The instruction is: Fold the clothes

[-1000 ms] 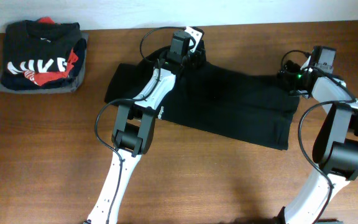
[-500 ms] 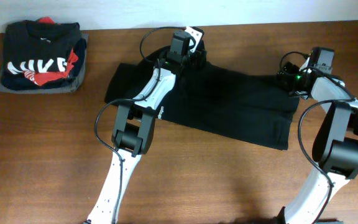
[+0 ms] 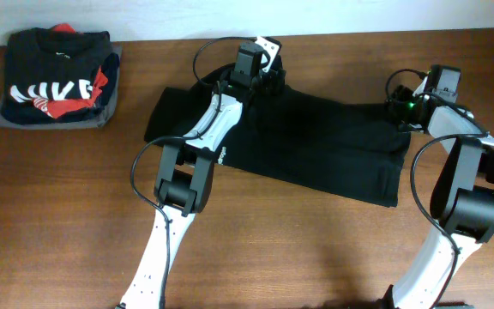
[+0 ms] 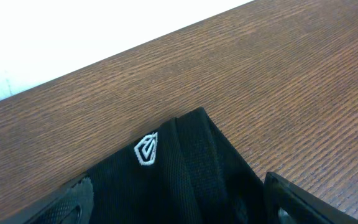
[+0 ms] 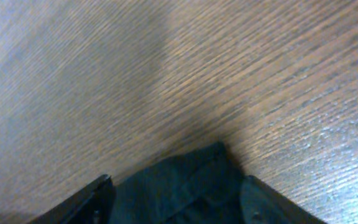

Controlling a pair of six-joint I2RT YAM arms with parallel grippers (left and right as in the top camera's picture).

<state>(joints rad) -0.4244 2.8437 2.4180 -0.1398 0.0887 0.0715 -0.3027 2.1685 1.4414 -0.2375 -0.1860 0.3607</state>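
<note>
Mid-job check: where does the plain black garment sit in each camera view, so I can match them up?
Overhead: black garment spread across the middle, upper half.
Left wrist: black garment corner with white logo, bottom centre.
Right wrist: black garment corner, bottom centre.
Shared landmark: the brown wooden table.

Overhead, the wrist housings hide the jaws of both the left gripper (image 3: 262, 83), at the far hem of the clothes (image 3: 316, 146), and the right gripper (image 3: 400, 109), at their right corner. The left wrist view cuts its fingers (image 4: 309, 202) off at the lower edge, and the cloth with them. The right wrist view is blurred; its fingers (image 5: 86, 202) are cut off too, and whether they pinch the cloth corner cannot be told. The grey garment (image 3: 7, 122) lies mostly hidden under the folded top (image 3: 54, 81)
</note>
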